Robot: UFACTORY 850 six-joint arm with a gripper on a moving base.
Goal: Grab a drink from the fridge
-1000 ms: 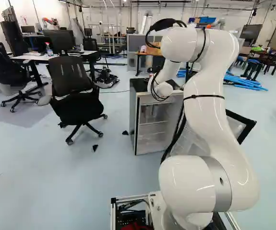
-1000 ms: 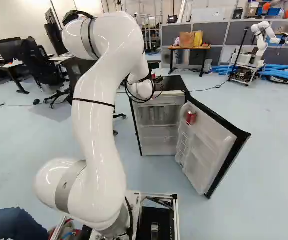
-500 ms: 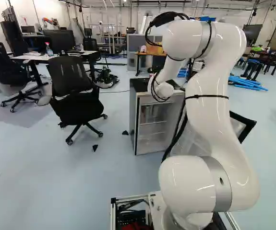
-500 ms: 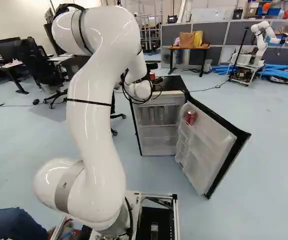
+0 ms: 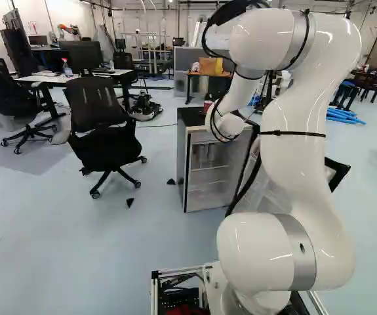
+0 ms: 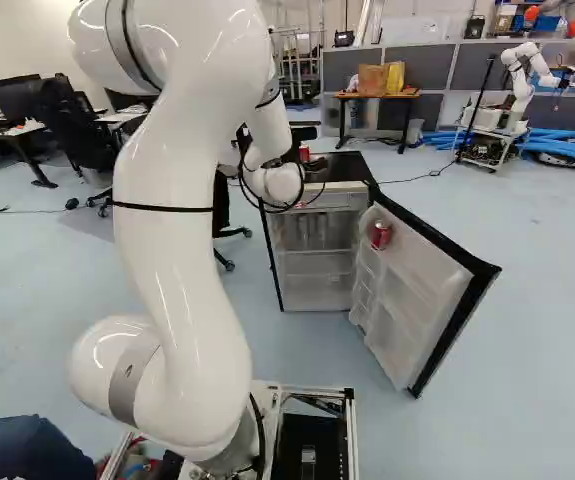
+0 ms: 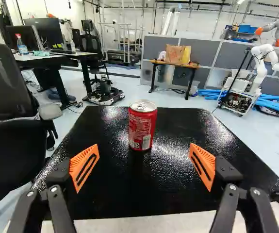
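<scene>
While the background is largely filled by a grey partition, well ahead of the gripper, the nearer items are listed by size. One white arm, bent high behind the gripper, by which the end effector is carried. Another robot, white, mounted on a cart, placed far ahead and to the right. One desk, set farther off, ahead and to the left. One fridge, its black top spread below and ahead of the fingers; its door swung open, lower and to the right of the gripper. One black office chair, placed to the left. One small table, stood well ahead. One gripper, released, its orange pads held wide apart with nothing grasped. One red can, stood upright on the fridge's top, ahead of the gap between the fingers and untouched by them. A second red can, seated in the open door, below and to the right of the gripper.
</scene>
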